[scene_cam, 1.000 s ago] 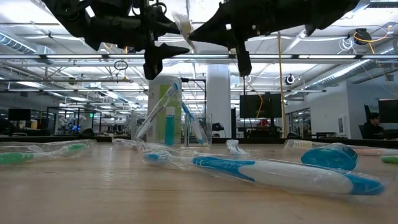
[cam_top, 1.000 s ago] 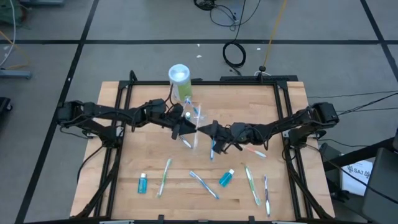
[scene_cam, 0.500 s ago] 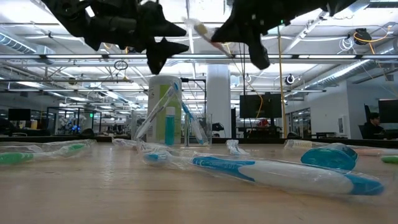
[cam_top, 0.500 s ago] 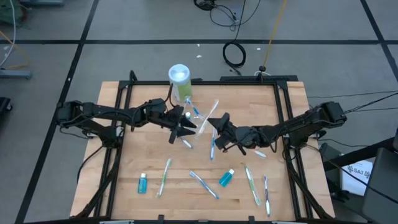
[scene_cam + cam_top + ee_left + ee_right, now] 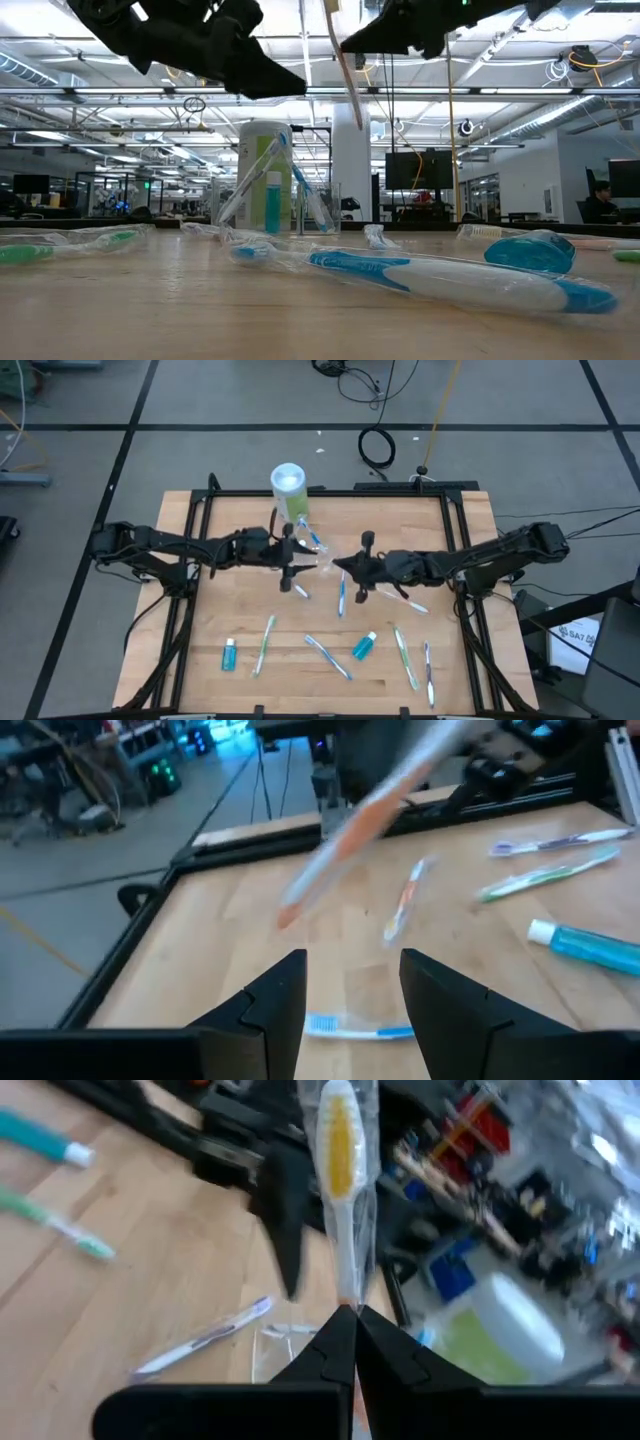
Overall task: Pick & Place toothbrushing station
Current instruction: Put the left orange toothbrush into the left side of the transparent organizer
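The right gripper (image 5: 345,1320) is pinching a wrapped white-and-orange toothbrush (image 5: 341,1170) upright above the small clear plastic container (image 5: 312,553), needing a handover first, while the spread left gripper (image 5: 350,990) is hovering beside it.

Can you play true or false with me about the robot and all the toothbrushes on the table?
1. The right tool is pinching a toothbrush with orange bristles. True.
2. The left tool is holding a toothbrush too. False: its fingers stand open with nothing between them.
3. The green-and-white canister stands at the far edge of the table. True.
4. All the teal tubes are inside the clear container. False: two teal tubes lie on the table near the front.
5. Toothbrushes are lying on the table. True: several lie flat there, like the blue-and-white toothbrush in the low view.
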Robot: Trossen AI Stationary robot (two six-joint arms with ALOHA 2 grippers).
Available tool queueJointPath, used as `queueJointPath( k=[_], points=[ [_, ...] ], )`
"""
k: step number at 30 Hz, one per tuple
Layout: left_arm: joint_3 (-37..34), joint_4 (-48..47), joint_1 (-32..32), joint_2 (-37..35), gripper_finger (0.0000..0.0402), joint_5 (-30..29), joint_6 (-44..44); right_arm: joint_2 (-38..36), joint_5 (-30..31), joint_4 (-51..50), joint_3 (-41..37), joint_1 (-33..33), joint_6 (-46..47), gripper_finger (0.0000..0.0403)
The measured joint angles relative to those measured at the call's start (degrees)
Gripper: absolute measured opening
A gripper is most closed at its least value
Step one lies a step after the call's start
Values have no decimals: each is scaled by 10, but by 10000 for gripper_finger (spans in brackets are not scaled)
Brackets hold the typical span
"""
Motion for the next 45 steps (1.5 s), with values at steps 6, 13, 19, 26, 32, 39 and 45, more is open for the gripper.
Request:
queueJointPath(
  k=[6,13,19,26,32,39,45],
  points=[
    [0,86,-21,0,168,-4,12,11,-75,-4,0,-58,134,0],
    [0,117,-25,0,168,-10,14,31,-169,48,0,-93,201,0],
    [0,122,-25,0,168,-24,2,66,-226,116,0,-93,204,0],
    [0,122,-26,0,168,-24,-16,82,-225,144,0,-95,200,0],
    [0,122,-28,0,126,-24,-19,81,-224,150,0,-96,200,0],
    [0,122,-29,0,33,-26,-39,81,-224,150,0,-96,200,1],
    [0,120,-30,0,21,-67,-86,81,-218,149,0,-96,202,32]
  ],
)
